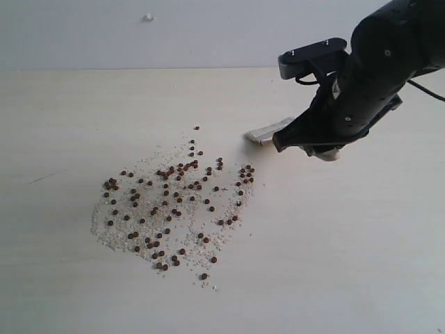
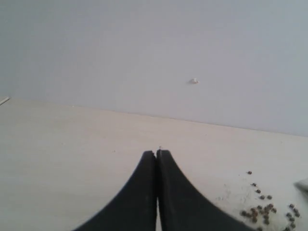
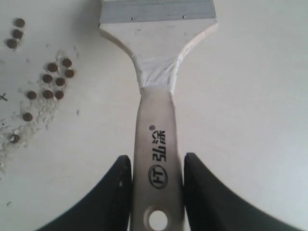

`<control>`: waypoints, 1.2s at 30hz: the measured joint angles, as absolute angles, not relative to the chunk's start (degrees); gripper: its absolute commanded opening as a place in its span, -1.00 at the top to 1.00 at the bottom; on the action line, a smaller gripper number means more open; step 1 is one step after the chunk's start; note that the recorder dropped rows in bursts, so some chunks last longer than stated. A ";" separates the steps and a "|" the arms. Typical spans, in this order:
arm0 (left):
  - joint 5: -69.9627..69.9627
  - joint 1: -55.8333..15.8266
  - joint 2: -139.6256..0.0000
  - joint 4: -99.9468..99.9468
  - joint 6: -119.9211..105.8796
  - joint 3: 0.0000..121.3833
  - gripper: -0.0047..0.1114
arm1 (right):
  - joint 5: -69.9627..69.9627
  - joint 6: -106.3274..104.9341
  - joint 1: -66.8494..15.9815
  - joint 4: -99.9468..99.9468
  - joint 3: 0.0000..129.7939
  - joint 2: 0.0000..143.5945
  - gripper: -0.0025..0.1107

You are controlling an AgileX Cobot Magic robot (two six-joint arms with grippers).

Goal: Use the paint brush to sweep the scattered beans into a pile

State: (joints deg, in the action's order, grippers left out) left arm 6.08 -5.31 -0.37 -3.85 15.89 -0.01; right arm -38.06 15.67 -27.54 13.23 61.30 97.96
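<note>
A pale, cream-coloured desk (image 1: 348, 271) with a faint wood grain running across it fills most of the exterior view, its surface matt and evenly lit, with only soft, weak shadows. Behind it, across the top of the frame, stands a plain light grey wall (image 1: 229, 35) that meets the desk's far edge in a straight horizontal line, and a small white nub (image 1: 148, 17) sits on the wall in the upper left. At the left of the frame a thin dark scratch (image 1: 47, 177) lies slantwise on the desk.
</note>
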 measured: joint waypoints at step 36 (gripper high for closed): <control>-58.24 -10.77 -93.19 -50.08 8.10 33.95 -0.37 | -37.96 12.19 -27.54 13.46 64.07 97.96 0.96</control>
State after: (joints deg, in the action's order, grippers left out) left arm -58.24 -10.77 -93.19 -50.08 8.10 33.95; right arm -37.96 12.19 -27.54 13.46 64.07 97.96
